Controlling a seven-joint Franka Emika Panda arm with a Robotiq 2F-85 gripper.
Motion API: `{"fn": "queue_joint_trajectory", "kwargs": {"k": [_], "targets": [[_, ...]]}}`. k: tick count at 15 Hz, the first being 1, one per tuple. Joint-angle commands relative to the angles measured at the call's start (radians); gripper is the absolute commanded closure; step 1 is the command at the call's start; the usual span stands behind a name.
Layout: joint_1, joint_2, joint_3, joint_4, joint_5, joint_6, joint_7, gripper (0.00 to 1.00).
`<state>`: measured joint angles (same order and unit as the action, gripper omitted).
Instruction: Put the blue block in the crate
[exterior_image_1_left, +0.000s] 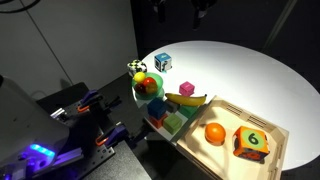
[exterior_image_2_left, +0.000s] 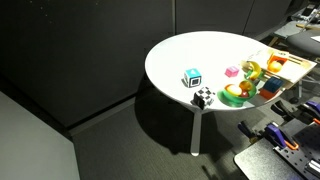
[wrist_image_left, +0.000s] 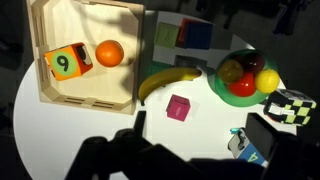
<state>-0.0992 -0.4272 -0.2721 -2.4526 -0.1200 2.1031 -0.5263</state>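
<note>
- Approaching looks like the step in hand: the gripper (wrist_image_left: 190, 155) shows only as dark shapes along the lower edge of the wrist view, high over the table (exterior_image_1_left: 235, 70). Its jaws are spread wide.
- The blue block (wrist_image_left: 195, 33) sits outside the crate (wrist_image_left: 88, 98), near its wall, with a green block (wrist_image_left: 165, 33) just beside it on the crate side.
- Next, the arm likely needs to move over the blue block, descend and straddle it without catching the green one.
- The crate already holds an orange die (wrist_image_left: 62, 63) and an orange (wrist_image_left: 108, 52), but bare floor remains.
- A banana (wrist_image_left: 165, 80), pink block (wrist_image_left: 178, 107) and fruit bowl (wrist_image_left: 245, 75) lie near the path; two patterned cubes (wrist_image_left: 290, 105) stand farther off.
</note>
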Motion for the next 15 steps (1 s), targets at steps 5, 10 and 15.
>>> {"fn": "queue_joint_trajectory", "kwargs": {"k": [5, 10, 15], "targets": [[-0.015, 0.028, 0.013, -0.103, -0.037, 0.132, 0.020, 0.00], [-0.017, 0.068, 0.017, -0.180, -0.046, 0.278, 0.022, 0.00], [-0.026, 0.139, 0.035, -0.231, -0.081, 0.385, 0.047, 0.00]]}}
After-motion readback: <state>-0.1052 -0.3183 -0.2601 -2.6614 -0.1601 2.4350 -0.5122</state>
